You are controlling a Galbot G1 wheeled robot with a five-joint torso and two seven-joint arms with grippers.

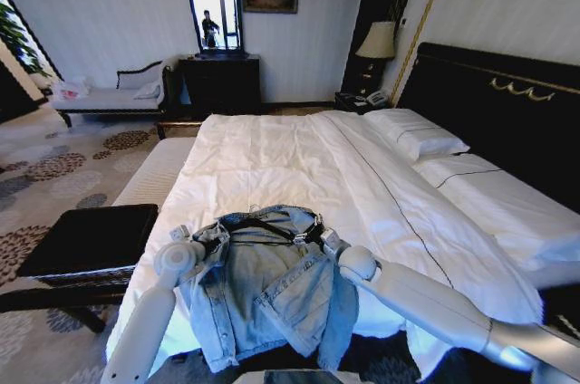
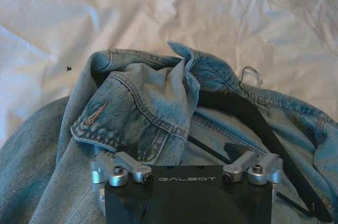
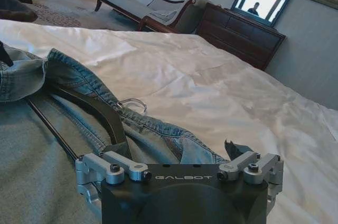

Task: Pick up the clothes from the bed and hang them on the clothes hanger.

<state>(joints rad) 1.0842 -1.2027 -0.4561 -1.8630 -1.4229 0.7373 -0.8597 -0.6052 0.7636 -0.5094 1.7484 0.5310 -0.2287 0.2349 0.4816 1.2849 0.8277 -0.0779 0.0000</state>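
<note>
The clothes, a light blue denim jacket (image 1: 267, 289), lie on the near side of the bed (image 1: 272, 158) and hang partly over its edge. The black clothes hanger (image 1: 267, 221) sits inside the jacket's shoulders. My left gripper (image 1: 215, 241) is at one shoulder and my right gripper (image 1: 324, 239) at the other. In the left wrist view the left gripper (image 2: 182, 152) is open, with a fold of the jacket (image 2: 142, 113) between its fingers and the hanger (image 2: 248, 118) beside it. The right gripper (image 3: 179, 152) is open over the jacket (image 3: 31, 182), next to the hanger (image 3: 100, 110).
A black bench (image 1: 91, 239) stands close by, to the left of the bed's foot. Pillows (image 1: 417, 135) and the black headboard (image 1: 507, 85) are on the right. A chaise (image 1: 118, 94), a dark dresser (image 1: 222, 81) and a lamp (image 1: 378, 40) line the far wall.
</note>
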